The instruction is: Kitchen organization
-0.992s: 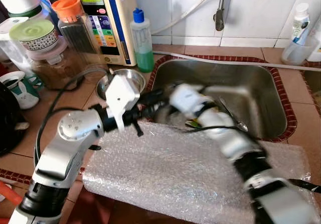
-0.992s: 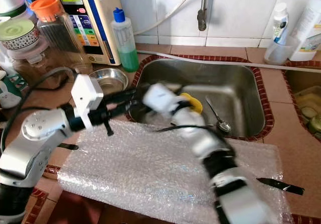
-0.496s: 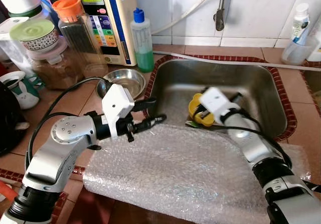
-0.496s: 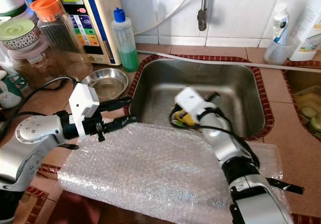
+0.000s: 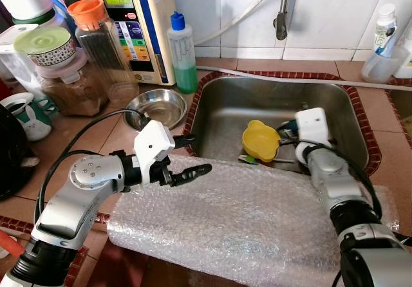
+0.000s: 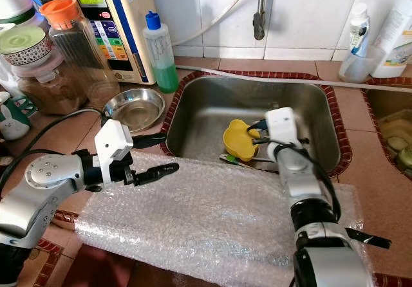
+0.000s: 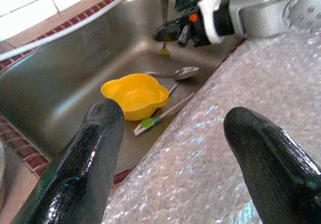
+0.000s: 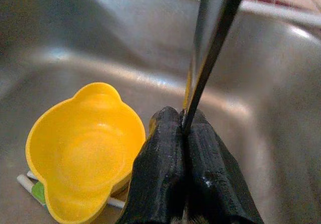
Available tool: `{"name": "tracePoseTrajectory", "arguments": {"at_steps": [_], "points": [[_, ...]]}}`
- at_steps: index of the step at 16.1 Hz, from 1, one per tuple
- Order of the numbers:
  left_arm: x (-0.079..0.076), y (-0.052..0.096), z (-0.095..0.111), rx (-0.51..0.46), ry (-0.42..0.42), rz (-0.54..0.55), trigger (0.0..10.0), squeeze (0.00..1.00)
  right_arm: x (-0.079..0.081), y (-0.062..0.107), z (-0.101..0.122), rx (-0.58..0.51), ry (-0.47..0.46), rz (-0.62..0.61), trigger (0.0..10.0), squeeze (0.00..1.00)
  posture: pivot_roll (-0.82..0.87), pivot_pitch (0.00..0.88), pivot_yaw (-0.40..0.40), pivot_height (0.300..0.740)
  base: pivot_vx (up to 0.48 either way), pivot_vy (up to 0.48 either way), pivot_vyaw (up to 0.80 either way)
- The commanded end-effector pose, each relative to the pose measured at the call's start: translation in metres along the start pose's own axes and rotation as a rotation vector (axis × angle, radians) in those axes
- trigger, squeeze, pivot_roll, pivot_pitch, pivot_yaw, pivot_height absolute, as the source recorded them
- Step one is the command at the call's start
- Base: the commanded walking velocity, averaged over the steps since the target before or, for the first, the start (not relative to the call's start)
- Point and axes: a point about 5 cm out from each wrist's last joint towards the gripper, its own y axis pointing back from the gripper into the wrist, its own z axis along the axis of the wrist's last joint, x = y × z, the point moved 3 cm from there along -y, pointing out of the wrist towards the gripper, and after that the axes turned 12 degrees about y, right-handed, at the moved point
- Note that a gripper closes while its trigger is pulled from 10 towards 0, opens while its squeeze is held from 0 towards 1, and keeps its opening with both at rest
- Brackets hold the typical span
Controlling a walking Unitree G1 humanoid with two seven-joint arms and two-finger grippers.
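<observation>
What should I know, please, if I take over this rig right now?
Right tool: shut on a thin metal utensil, held above the sink floor.
Left tool: open, holding nothing, over the bubble wrap at the sink's front edge.
In the sink: yellow bowl, a spoon and a green-tipped stick beside it.
Steel bowl sits on the counter left of the sink.
Done: one utensil picked up. Left: the other sink items, probably onto the wrap.
</observation>
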Motion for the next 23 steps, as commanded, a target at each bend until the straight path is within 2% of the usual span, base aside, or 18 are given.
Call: {"name": "tracePoseTrajectory", "arguments": {"at_steps": [1,2,6,11,14,16,18,20,22,23], "points": [[0.002,0.001,-0.002,0.013,-0.016,0.013,10.0,1.00,0.003,-0.002,0.003,0.012,-0.048,0.012,10.0,0.00,-0.16,0.086,0.130,0.740,0.000,0.000,0.00],[0.003,0.000,-0.003,0.011,-0.022,0.021,10.0,1.00,0.005,-0.002,0.003,0.020,-0.053,0.029,10.0,1.00,-0.16,0.087,0.129,0.740,0.000,0.000,0.00],[0.004,0.000,-0.005,0.012,-0.029,0.032,10.0,1.00,0.015,0.000,-0.013,0.125,-0.081,0.078,10.0,1.00,-0.16,0.089,0.125,0.740,0.000,0.000,0.00],[0.010,0.002,-0.005,0.004,-0.040,0.064,10.0,1.00,0.020,0.001,-0.014,0.149,-0.064,0.115,10.0,1.00,-0.16,0.093,0.126,0.740,0.000,0.000,0.00],[0.030,0.006,0.004,-0.072,-0.061,0.191,10.0,1.00,0.023,0.002,0.003,0.085,-0.036,0.145,10.0,1.00,-0.16,0.094,0.129,0.740,0.000,0.000,0.00],[0.040,0.010,0.011,-0.124,-0.062,0.265,10.0,1.00,0.037,0.005,0.021,0.012,0.052,0.234,10.0,1.00,-0.17,0.095,0.131,0.740,0.000,0.000,0.00],[0.049,0.012,0.009,-0.126,-0.063,0.325,10.0,1.00,0.046,0.009,0.031,-0.028,0.071,0.275,10.0,1.00,-0.17,0.095,0.129,0.740,0.000,0.000,0.00],[0.064,0.015,0.002,-0.085,-0.059,0.421,10.0,1.00,0.057,0.015,0.044,-0.081,0.078,0.333,10.0,1.00,-0.17,0.095,0.130,0.740,0.000,0.000,0.00],[0.079,0.021,-0.002,-0.080,-0.013,0.518,10.0,1.00,0.065,0.021,0.050,-0.115,0.112,0.379,10.0,1.00,-0.17,0.095,0.130,0.740,0.000,0.000,0.00],[0.093,0.028,-0.006,-0.081,0.034,0.621,10.0,1.00,0.076,0.028,0.057,-0.161,0.122,0.442,10.0,0.00,-0.18,0.095,0.133,0.740,0.000,0.000,0.00]]}}
